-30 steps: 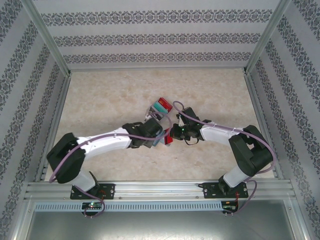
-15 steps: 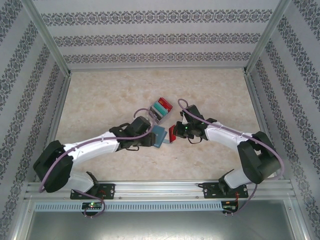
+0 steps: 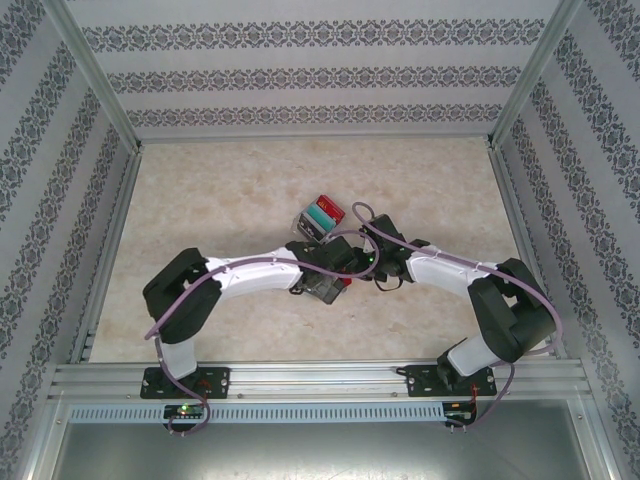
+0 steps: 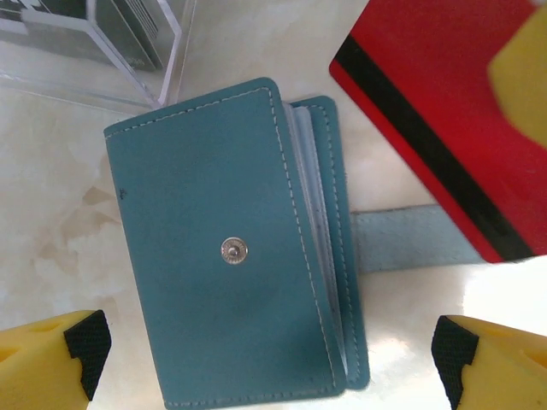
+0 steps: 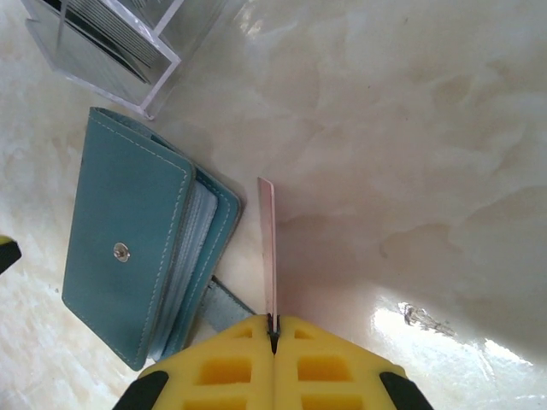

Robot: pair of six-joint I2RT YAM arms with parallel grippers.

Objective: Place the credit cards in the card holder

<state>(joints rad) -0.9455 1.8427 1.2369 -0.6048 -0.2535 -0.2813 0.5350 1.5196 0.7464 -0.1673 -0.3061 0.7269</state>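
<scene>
Your left hand (image 4: 272,352) stands wide open over the folded teal card holder (image 4: 222,256), which lies flat on the worktop (image 5: 410,128) beside the clear box (image 4: 128,51). Just right of it, your right hand (image 5: 273,335) pinches the red card (image 5: 268,248) edge-up.

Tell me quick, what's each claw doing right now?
Left claw: open, empty, over the card holder.
Right claw: closed on the red card.
</scene>
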